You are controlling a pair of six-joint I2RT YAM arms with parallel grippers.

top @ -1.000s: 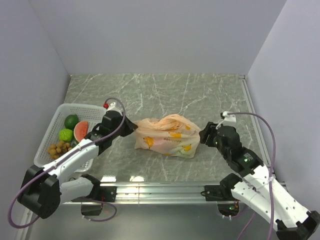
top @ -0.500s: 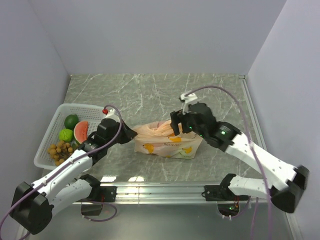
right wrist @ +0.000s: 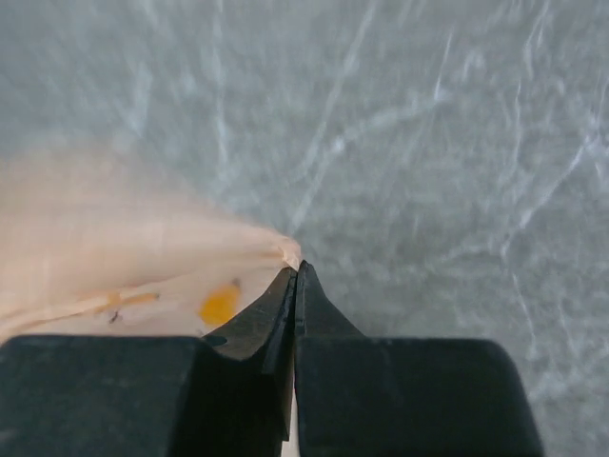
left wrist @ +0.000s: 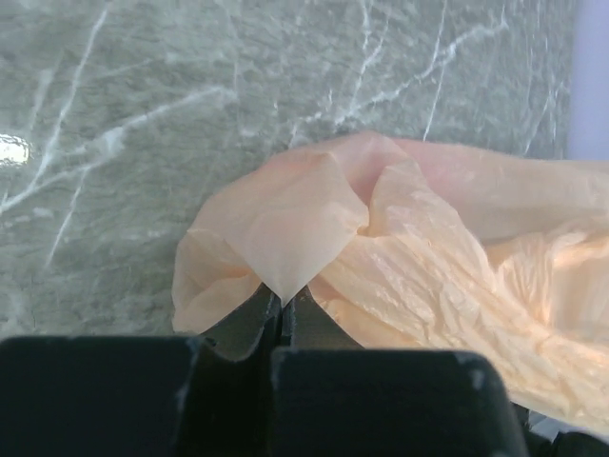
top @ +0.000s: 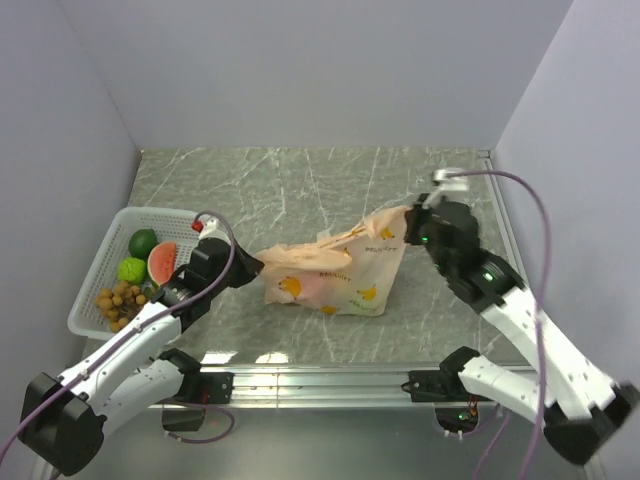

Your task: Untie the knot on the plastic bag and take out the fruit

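The pale-peach plastic bag [top: 335,275] with orange-yellow marks lies mid-table, stretched between both grippers. My left gripper [top: 256,266] is shut on a fold of the bag's left edge; in the left wrist view the plastic [left wrist: 419,257] runs into the closed jaws of that gripper [left wrist: 284,299]. My right gripper [top: 412,226] is shut on the bag's upper right corner and holds it raised; in the right wrist view this gripper [right wrist: 295,270] pinches the tip of the bag [right wrist: 124,248]. A bunched ridge [top: 335,240] runs along the bag's top; I cannot pick out the knot. The fruit is hidden inside.
A white lattice basket [top: 95,280] stands at the left with two green fruits [top: 142,242], a watermelon slice [top: 162,262] and tan berries [top: 118,298]. Walls close the table at the back and both sides. The right arm reaches along the table's right side.
My right gripper moved from the bag's top middle out to the right and up with plastic in it, pulling the bag taut and raising its right corner. The left gripper kept its hold, shifting slightly left.
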